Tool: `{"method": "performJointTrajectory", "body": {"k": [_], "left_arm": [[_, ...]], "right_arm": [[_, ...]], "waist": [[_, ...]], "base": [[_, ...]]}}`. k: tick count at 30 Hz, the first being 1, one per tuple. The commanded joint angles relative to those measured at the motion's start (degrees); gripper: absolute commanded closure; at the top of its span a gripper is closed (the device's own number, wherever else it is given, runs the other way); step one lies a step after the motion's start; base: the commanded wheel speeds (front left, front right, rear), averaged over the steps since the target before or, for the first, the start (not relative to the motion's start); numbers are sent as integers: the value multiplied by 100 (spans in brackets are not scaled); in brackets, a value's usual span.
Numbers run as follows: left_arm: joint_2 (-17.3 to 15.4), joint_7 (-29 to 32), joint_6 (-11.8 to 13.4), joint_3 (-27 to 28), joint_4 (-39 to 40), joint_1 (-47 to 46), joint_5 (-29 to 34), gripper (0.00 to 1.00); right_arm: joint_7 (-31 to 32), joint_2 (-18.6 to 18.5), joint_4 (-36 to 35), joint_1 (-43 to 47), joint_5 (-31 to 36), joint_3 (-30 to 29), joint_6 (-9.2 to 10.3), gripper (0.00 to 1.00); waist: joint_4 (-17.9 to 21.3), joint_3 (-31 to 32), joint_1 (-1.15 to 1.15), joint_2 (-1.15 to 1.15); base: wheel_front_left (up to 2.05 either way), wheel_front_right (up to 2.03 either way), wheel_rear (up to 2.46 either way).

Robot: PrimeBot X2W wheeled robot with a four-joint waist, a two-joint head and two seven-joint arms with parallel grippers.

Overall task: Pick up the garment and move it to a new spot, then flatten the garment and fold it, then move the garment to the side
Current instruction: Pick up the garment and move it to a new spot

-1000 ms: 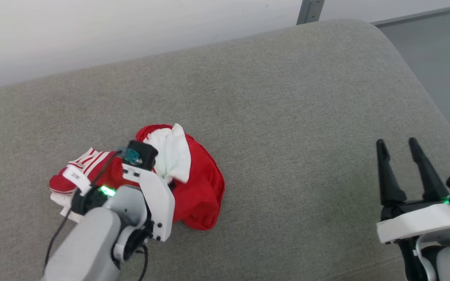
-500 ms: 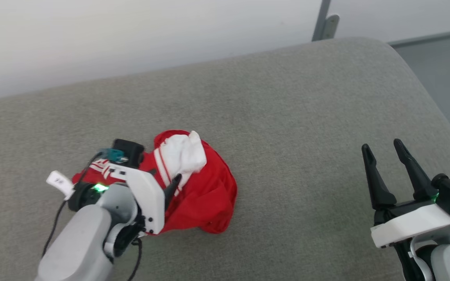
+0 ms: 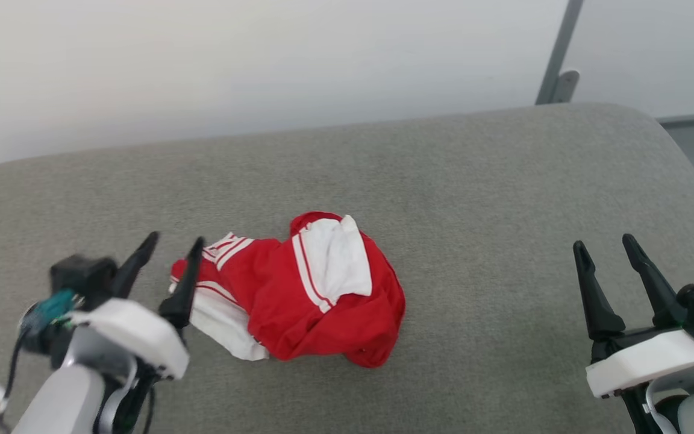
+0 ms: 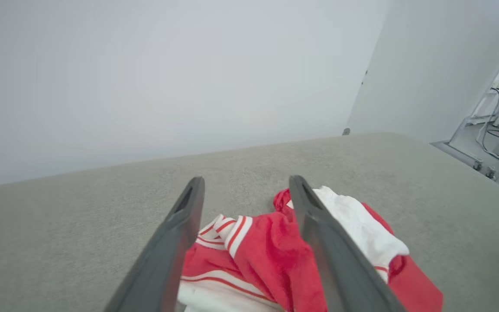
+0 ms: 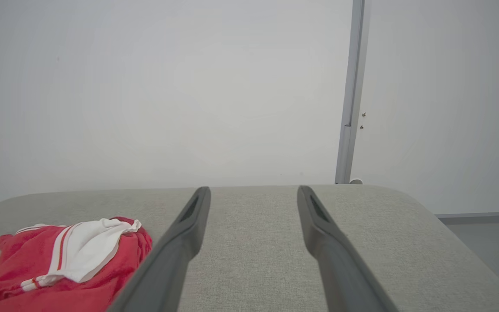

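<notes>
Shows shirt [image 3: 299, 301] lying crumpled on grey cushion [image 3: 443, 199], lower middle of head view. Red body bunched up, white sleeve with red-striped trim folded across top, more white cloth poking out at lower left of heap. Held by nothing.

Places left jaws at lower left of frame, spread wide and empty, dark fingers [image 3: 185, 283] angled up and right, nearer tip just beside shirt's striped left edge; cannot tell whether touching. Places right jaws at lower right, also spread wide and empty, fingers [image 3: 594, 301] pointing up, well apart from shirt, bare cushion between.

In left wrist view, looks along two parted fingers [image 4: 171, 242] onto shirt [image 4: 271, 255] at bottom middle, red and striped folds in gap, white sleeve past right finger. In right wrist view, puts shirt [image 5: 80, 247] at lower left corner, off to side of left finger [image 5: 180, 247], bare cushion [image 5: 254, 260] in gap.

Backs cushion with pale wall [image 3: 262, 60], grey metal post [image 3: 555, 66] at upper right.
</notes>
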State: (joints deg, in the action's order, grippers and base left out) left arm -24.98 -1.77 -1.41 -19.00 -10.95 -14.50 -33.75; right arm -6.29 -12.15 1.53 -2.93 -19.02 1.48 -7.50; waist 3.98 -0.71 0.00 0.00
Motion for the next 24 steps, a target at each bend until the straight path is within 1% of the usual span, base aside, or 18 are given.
{"method": "performJointTrajectory", "body": {"k": [1,4,9,12,16,18,21,24], "left_arm": [[-45,-144,30,72,43,160,57,0],[-117,-474,147,246,144,484,29,0],[-257,-1015,268,476,175,1030,117,0],[-211,-1205,365,699,124,1355,6,0],[-39,-1326,386,995,102,1730,-4,0],[35,-1349,381,1123,110,1876,127,0],[221,-1348,316,1383,201,2048,339,0],[375,-1346,179,1579,248,2217,550,0]], "right_arm": [[9,8,-20,57,19,-32,2,0],[1,0,-26,126,15,-67,2,0],[-78,-16,-8,196,66,-90,2,0],[-115,11,22,231,78,-126,2,0],[-135,49,13,268,88,-177,2,0],[-130,73,1,308,103,-202,2,0],[-111,102,-23,345,105,-272,2,0],[-86,135,-48,367,114,-326,2,0]], "waist": [[-96,76,0,0],[-203,129,0,0],[-312,186,0,0],[-361,210,0,0],[-410,224,0,0],[-438,228,0,0],[-485,231,0,0],[-526,242,0,0]], "base": [[0,0,0],[0,0,0],[0,0,0],[0,0,0],[0,0,0],[0,0,0],[0,0,0],[0,0,0]]}}
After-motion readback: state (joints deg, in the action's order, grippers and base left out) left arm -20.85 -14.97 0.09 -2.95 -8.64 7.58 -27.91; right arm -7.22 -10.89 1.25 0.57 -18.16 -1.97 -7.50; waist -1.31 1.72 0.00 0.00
